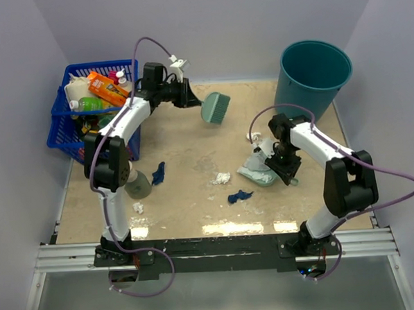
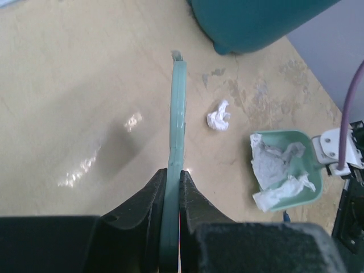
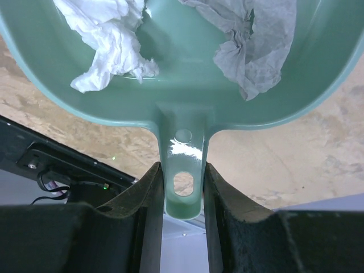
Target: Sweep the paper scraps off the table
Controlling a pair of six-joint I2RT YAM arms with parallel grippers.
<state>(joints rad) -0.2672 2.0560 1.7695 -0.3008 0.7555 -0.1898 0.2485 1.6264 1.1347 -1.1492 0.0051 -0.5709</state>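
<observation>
Left gripper (image 2: pixel 173 175) fingers were clamped flat on the handle of the teal plastic hand brush (image 2: pixel 178 108). The brush was seen edge-on, its long axis running straight out from the jaws toward the round teal plastic bucket (image 2: pixel 256 23). Its shadow fell apart from it, so it was judged lifted off the mottled beige table (image 2: pixel 68 85), near the far edge. Right gripper (image 3: pixel 182 170) was closed on the stub handle of the teal plastic dustpan (image 3: pixel 187 85), right of centre, mouth facing left, with white and grey paper lying inside. Loose crumpled paper scraps (image 1: pixel 222 177) all lay nearward of the brush. One white scrap (image 1: pixel 254 136) sat between brush head and pan, a navy scrap (image 1: pixel 240 195) lay off the mouth, and two more lay beside the left arm. Judged that the brush would have to drop and draw back toward the pan.
</observation>
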